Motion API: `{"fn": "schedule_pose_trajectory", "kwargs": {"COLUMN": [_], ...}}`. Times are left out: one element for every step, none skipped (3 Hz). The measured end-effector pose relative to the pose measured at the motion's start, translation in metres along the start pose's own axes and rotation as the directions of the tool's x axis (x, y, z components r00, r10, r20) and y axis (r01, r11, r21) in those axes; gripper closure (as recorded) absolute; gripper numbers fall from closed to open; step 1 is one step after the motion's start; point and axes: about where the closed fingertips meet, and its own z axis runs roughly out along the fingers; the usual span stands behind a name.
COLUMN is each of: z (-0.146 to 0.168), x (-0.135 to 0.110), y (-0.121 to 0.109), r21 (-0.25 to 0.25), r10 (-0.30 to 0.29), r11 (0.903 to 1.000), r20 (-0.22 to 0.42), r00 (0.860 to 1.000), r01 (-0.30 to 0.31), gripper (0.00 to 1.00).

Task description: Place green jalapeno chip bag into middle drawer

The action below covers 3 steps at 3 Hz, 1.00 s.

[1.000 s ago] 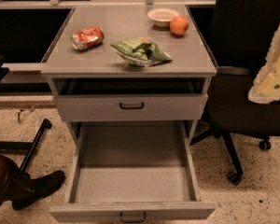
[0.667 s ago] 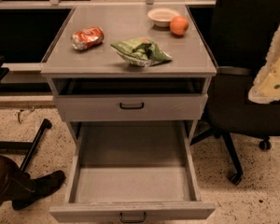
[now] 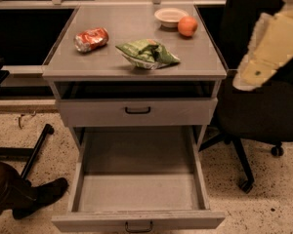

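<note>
The green jalapeno chip bag (image 3: 147, 53) lies crumpled on the grey cabinet top (image 3: 102, 62), near its front middle. The middle drawer (image 3: 136, 199) is pulled wide open at the bottom and holds nothing. My gripper (image 3: 266, 50) shows as a pale yellow-white shape at the right edge, in front of the dark chair. It is above and to the right of the bag, apart from it, and holds nothing that I can see.
A crushed red-orange can (image 3: 91, 39), a white bowl (image 3: 171, 16) and an orange fruit (image 3: 187, 26) sit on the cabinet top. The shallow upper drawer (image 3: 136, 111) is nearly closed. A black office chair (image 3: 256, 111) stands right; a person's boot (image 3: 36, 196) is at lower left.
My gripper has moved a little to the left at the right edge. The bag, the can and both drawers have not moved.
</note>
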Motion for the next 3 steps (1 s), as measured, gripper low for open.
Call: {"fn": "schedule_pose_trajectory", "kwargs": {"z": [0.044, 0.103, 0.103], "x": [-0.005, -0.009, -0.009], "y": [-0.029, -0.051, -0.051], "r21": [-0.03, -0.103, -0.103], "r10": [0.008, 0.034, 0.034], "r11": [0.9995, 0.9943, 0.9943], "r20": [0.02, 0.052, 0.052], "r00": [1.0, 0.998, 0.998], "r01": [-0.007, -0.028, -0.028], "gripper": [0.0, 0.0, 0.0]}}
